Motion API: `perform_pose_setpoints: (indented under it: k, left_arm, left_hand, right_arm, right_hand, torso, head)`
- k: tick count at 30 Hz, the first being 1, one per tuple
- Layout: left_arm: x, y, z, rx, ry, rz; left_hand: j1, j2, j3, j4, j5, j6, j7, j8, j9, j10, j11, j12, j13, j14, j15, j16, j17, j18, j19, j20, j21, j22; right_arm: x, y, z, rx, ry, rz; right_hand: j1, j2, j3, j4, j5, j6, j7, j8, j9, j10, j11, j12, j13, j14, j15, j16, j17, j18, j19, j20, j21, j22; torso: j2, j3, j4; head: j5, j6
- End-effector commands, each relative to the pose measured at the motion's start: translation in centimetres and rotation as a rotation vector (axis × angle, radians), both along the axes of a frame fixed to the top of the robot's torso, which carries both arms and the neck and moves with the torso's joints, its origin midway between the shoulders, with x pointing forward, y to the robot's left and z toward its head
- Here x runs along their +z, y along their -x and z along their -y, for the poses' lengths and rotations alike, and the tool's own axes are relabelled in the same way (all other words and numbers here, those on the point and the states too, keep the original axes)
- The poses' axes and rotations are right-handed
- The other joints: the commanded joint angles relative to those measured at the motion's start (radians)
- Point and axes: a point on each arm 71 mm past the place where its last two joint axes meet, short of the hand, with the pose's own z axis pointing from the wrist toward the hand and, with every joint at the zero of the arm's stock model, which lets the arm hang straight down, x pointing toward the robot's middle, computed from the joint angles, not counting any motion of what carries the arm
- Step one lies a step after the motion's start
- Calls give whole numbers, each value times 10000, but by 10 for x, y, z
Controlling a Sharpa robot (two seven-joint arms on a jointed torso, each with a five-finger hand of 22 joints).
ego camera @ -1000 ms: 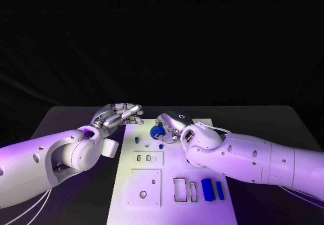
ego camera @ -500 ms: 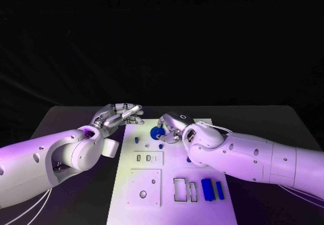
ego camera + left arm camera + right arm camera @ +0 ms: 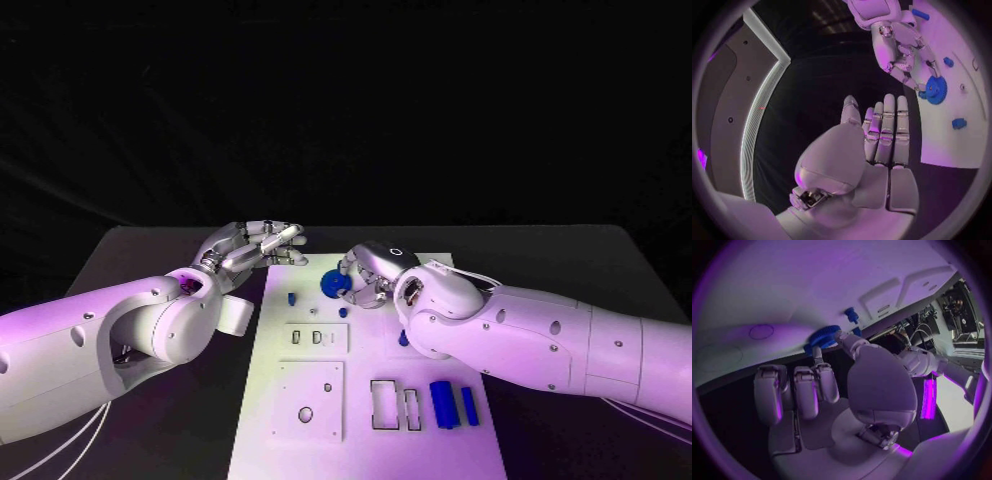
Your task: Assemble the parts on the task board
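The black table (image 3: 173,250) carries the long white task board (image 3: 368,440) down its middle. The right hand (image 3: 372,270) reaches over the board's far end, thumb and fingertip close to a small blue toothed gear (image 3: 333,284) on the board. The left hand (image 3: 253,245) hovers at the board's far left corner, fingers straight and close together, holding nothing. Two blue rectangular bars (image 3: 453,404) lie side by side near the board's near end, beside two empty rectangular frames (image 3: 394,405).

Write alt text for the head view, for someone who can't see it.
The right hand is beside a blue gear on the far end of the white task board. The left hand hangs beside the board holding nothing, and blue bars lie at the board's near end.
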Motion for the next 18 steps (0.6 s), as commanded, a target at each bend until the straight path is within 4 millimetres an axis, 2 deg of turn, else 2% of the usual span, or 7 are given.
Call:
perform_pose_setpoints:
  k: [1,3,8,18]
  left_arm:
    - [1,0,1,-54,79,32]
    - [1,0,1,-50,78,32]
    - [1,0,1,-38,74,34]
    - [1,-1,-1,13,58,41]
  left_hand:
    - [-87,23,-255,11,-35,-72,29,-60,16,-66,-21,-16,14,-85,5,63,15,71,-66,25,63,15]
    - [-87,23,-255,11,-35,-72,29,-60,16,-66,-21,-16,14,-85,5,63,15,71,-66,25,63,15]
    - [-87,23,-255,11,-35,-72,29,-60,16,-66,-21,-16,14,-85,5,63,15,71,-66,25,63,15]
    - [-86,24,-254,8,-34,-82,32,-64,22,-75,-18,-18,17,-95,7,64,22,71,-74,27,64,17]
  right_arm:
    - [-1,3,0,22,-2,4]
    - [-1,4,3,1,-67,36]
    - [7,9,21,-212,-484,211]
    - [49,20,88,-557,-1895,308]
  right_hand:
    - [-48,35,8,45,35,67,-1,-27,-4,101,-9,65,1272,1025,-23,40,2635,-149,499,-26,42,1941]
    - [-48,35,8,45,35,67,-1,-27,-4,101,-9,65,1272,1025,-23,40,2635,-149,499,-26,42,1941]
    - [-48,24,2,48,51,47,5,-44,-17,110,-8,73,1279,1025,-25,40,2635,-151,505,-29,48,1948]
    - [9,42,21,47,-18,-49,26,-114,-71,102,9,61,1268,1025,-14,40,2635,-133,462,-29,-12,1897]
  torso:
    - [-2,4,-3]
    - [0,0,6]
    - [-35,-10,-37]
    - [-183,29,-238]
  head:
    - [0,-1]
    - [-13,13]
    - [1,27]
    - [89,31]
